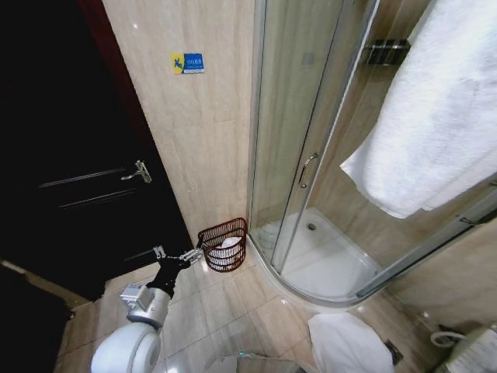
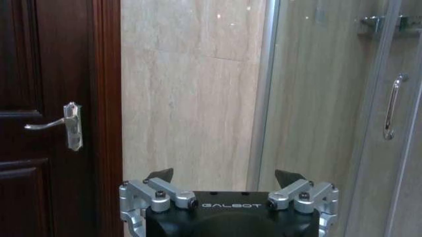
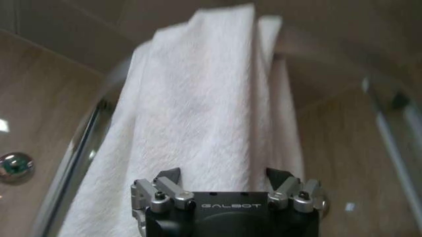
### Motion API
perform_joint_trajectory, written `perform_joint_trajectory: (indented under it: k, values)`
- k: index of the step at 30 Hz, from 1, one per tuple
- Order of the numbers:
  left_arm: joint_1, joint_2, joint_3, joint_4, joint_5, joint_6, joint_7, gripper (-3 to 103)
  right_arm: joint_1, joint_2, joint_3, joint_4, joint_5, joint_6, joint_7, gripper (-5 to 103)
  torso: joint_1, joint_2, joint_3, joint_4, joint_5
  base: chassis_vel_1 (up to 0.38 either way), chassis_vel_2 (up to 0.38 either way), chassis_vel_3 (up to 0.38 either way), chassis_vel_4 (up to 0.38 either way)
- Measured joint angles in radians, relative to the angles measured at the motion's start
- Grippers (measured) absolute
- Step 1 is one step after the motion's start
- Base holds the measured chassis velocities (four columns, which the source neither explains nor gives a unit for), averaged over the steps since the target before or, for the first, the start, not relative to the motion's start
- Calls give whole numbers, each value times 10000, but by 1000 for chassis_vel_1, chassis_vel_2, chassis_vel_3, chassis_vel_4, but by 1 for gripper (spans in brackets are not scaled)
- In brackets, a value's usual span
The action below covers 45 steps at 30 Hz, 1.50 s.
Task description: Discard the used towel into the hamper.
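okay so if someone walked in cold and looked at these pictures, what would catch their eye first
A big white towel hangs over the glass shower enclosure at upper right in the head view, and the open right gripper faces it up close. Low on the tiled floor, against the beige wall between the dark door and the shower, stands the reddish-brown hamper with something white inside; the open left gripper hovers beside it.

White towel (image 1: pixel 435 116) cut off by upper right edge.

Your left arm reaches forward and low | its black-and-silver left gripper (image 1: pixel 180 254) has fingers spread apart, nothing between | your black-and-silver right gripper (image 3: pixel 224 174) likewise spread, holding nothing.
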Motion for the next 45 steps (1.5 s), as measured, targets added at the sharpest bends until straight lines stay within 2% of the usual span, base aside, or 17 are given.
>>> perform_joint_trajectory:
  k: [2, 5, 11, 13, 14, 18, 19, 24, 25, 28, 30, 31, 32, 34, 36, 39, 45]
  values:
    - [0, 0, 0, 0, 0, 0, 0, 100, -35, -144, -102, 223, 601, -141, 192, 90, 0, 0, 0, 0, 0, 0, 0, 0, 0]
    - [0, 0, 0, 0, 0, 0, 0, 100, -132, -238, -198, 525, 971, -276, 326, 89, 0, 0, 0, 3, 0, 0, 0, 0, 0]
    - [0, 1, 0, 0, 0, 0, 0, 100, -517, -634, -195, 47, 935, -257, 238, 91, 0, 0, 1, 3, 0, 0, 0, 0, 0]
    - [0, 0, 0, 0, 0, 0, 0, 100, -577, -759, -195, -188, 864, -246, 132, 80, 0, 0, 1, 2, 0, 0, 0, 0, 0]
    - [0, 0, 0, 0, 0, 0, 0, 100, -577, -759, -195, -188, 864, -246, 132, 80, 0, 0, 1, 2, 0, 0, 0, 0, 0]
    - [0, 0, 0, 0, 0, 0, 0, 100, -593, -839, -157, -324, 732, -217, 14, 64, 0, 0, 0, 1, 0, 0, 0, 0, 0]
    - [0, 0, 0, 0, 0, 0, 0, 100, -593, -839, -157, -324, 732, -217, 14, 64, 0, 0, 0, 1, 0, 0, 0, 0, 0]
    - [0, 0, 0, 0, 0, 0, 0, 100, -583, -692, -161, -82, 716, -177, -25, 48, 0, 0, 0, 2, 0, 0, 0, 0, 0]
    - [0, 0, 0, 0, 0, 0, 0, 100, -583, -692, -161, -82, 716, -177, -25, 48, 0, 0, 0, 2, 0, 0, 0, 0, 0]
    - [0, 1, 0, 0, 0, 0, 0, 100, -589, -557, -168, 100, 709, -92, -68, 33, 0, 0, 0, 1, -1, 0, 0, 0, 0]
    - [0, 1, 0, 0, 0, 0, 0, 100, -586, -529, -173, 132, 702, -84, -83, 33, 0, 0, 0, 2, 0, 0, 0, 0, 0]
    - [0, 0, 0, 0, 0, 0, 0, 100, -568, -470, -177, 197, 697, -70, -102, 23, 0, 0, 0, 2, -1, 0, 0, 0, 0]
    - [0, 0, 0, 1, 0, 0, 0, 100, -546, -408, -176, 270, 691, -59, -107, 18, 0, 0, 0, 1, -2, 0, 0, 0, 0]
    - [0, 0, 0, 0, 0, 0, 0, 100, -520, -331, -173, 356, 645, -52, -134, 18, 0, 0, 0, 1, -1, 0, 0, 0, 0]
    - [0, 0, 0, 0, 0, 0, 0, 100, -499, -230, -163, 445, 515, -35, -221, 9, 0, 0, 0, 1, 0, 0, 0, 0, 0]
    - [0, 1, 0, 0, 0, 0, 0, 100, -474, -161, -154, 469, 489, 27, -402, 5, 0, 0, 0, 1, -1, 0, 0, 0, 0]
    - [0, 1, 0, 0, 0, 0, 0, 100, -282, 287, -196, 791, 472, 226, -844, 5, 0, 0, 0, 1, -1, 0, 0, 0, 0]
